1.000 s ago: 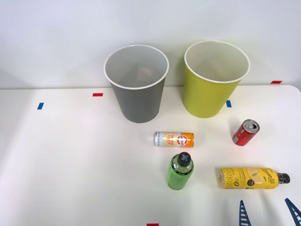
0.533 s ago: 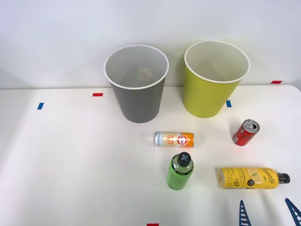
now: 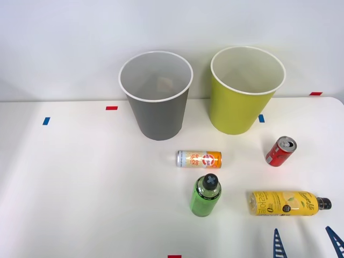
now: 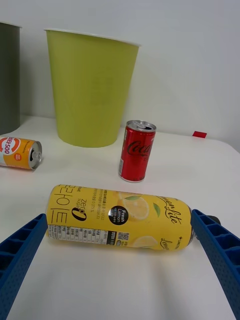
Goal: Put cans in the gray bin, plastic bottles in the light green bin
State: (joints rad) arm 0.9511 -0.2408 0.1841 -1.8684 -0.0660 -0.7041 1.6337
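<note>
Front view shows our right hand point(image 3: 306, 243) low at the near edge of the tabletop point(image 3: 80, 177), its two blue fingers spread wide and holding nothing. We take the yellow lemon-label bottle point(image 3: 284, 203) as our landmark: it lies on its side just beyond the hand, black cap pointing away from the bins' side of the scene toward the tabletop's right edge. In the right wrist view that same bottle point(image 4: 119, 218) lies crosswise between the open fingers point(image 4: 22, 250), which flank it without touching.

Beyond the yellow bottle stands the short red can point(image 3: 280, 151), upright. To the bottle's left stands the green bottle point(image 3: 206, 195), and past that the slim silver-and-orange can point(image 3: 199, 159) lies on its side. Farther back from the bottle are the light green bin point(image 3: 244, 102) and, to that bin's left, the gray bin point(image 3: 158, 107); nothing sorted shows inside either.

We judge the step in hand to be the approach for the first pick, the yellow bottle. Next we need to descend squarely over its body, close across the narrow width, lift, and carry it back to the light green bin.
</note>
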